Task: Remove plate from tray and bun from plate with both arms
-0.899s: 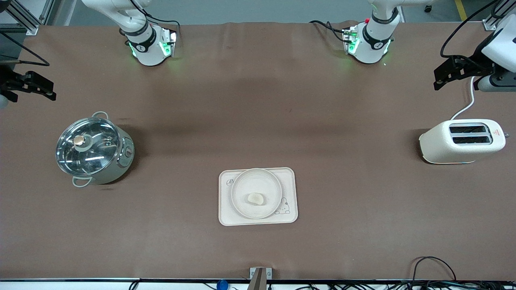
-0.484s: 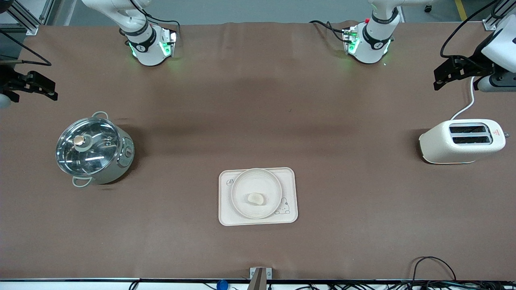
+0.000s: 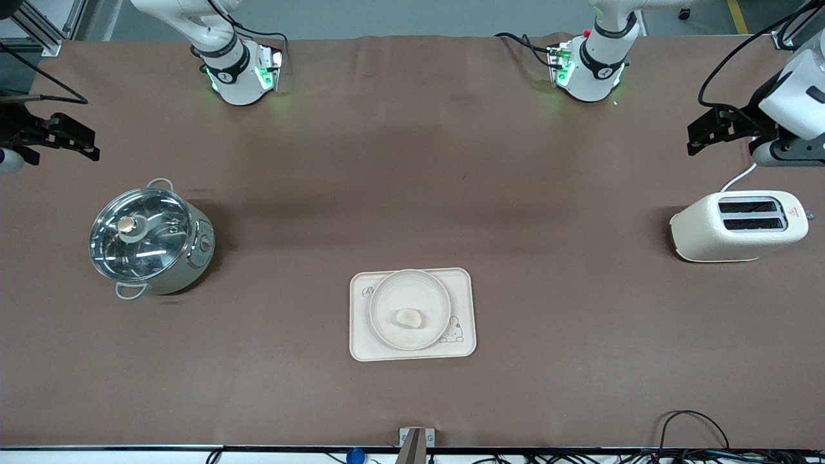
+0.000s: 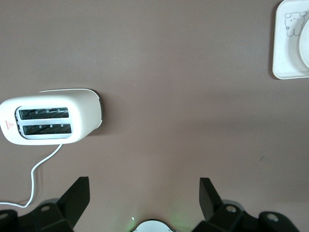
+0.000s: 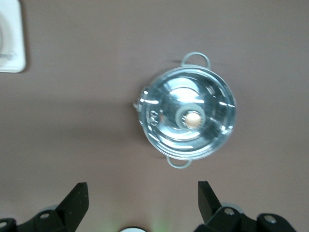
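Bun (image 3: 408, 317) sits on the plate (image 3: 410, 288), plate on the tray (image 3: 461, 281). Left gripper (image 3: 704, 131) hangs above the toaster (image 3: 738, 226) and right gripper (image 3: 71, 138) above the lidded pot (image 3: 150, 239), jaws open and empty. Each should probably come in from its own end, one pinning the tray while the other takes the plate rim.

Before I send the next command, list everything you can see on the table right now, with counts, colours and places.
tray: one, cream, middle of the table, nearest the front camera.
plate: one, cream-white, on the tray.
bun: one, pale cream, on the plate.
pot: one, silver with a glass lid, toward the right arm's end.
toaster: one, cream-white with a white cord, toward the left arm's end.
table: one, brown cover.
left gripper: one, black, open, up over the table's end by the toaster.
right gripper: one, black, open, up over the table's end by the pot.
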`<state>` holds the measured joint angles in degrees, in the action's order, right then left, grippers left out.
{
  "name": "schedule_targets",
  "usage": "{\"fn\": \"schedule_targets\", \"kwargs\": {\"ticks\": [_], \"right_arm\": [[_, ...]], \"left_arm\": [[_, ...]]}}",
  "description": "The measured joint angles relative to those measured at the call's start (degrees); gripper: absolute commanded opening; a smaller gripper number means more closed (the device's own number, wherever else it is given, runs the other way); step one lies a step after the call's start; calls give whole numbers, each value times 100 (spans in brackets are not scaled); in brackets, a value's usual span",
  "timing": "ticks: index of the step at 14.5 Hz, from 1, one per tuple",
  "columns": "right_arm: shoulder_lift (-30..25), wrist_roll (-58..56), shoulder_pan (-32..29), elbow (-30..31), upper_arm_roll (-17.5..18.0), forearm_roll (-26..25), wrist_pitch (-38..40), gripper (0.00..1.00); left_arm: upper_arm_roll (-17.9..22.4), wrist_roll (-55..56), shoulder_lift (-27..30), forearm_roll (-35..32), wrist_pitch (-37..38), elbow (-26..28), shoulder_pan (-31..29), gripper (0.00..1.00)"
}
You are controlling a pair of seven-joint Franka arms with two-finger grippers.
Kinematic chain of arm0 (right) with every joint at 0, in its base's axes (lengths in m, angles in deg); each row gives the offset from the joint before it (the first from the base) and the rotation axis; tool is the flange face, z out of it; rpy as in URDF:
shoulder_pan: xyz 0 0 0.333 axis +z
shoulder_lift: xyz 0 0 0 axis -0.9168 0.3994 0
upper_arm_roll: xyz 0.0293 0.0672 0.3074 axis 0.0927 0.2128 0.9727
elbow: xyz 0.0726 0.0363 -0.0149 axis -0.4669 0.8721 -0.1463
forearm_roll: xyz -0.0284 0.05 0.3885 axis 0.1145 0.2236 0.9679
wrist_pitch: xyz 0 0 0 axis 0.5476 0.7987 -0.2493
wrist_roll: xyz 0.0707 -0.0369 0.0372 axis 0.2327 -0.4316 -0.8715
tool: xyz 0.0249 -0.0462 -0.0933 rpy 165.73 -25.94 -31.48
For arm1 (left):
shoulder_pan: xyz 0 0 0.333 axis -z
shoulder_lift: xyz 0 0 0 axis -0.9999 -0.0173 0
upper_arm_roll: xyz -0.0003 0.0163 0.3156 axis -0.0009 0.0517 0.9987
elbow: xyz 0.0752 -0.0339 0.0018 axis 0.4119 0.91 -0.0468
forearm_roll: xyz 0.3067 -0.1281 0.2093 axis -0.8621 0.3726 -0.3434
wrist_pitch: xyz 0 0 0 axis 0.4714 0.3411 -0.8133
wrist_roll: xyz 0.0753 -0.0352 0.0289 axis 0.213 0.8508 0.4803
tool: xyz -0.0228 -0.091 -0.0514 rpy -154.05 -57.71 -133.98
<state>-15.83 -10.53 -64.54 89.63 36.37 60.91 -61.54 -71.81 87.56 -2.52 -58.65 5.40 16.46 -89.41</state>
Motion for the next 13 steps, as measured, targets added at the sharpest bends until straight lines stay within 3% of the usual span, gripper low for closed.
{"fn": "schedule_targets", "kwargs": {"ticks": [4,13], "right_arm": [[433,754,476,188,54,528,-760,100],[3011,3793,2359,63,109,1156,-4449,100]], "left_arm": [[-1,0,-126,0,-35,-1,2,100],[-5,0,-259,0,-401,127,15,100]]}}
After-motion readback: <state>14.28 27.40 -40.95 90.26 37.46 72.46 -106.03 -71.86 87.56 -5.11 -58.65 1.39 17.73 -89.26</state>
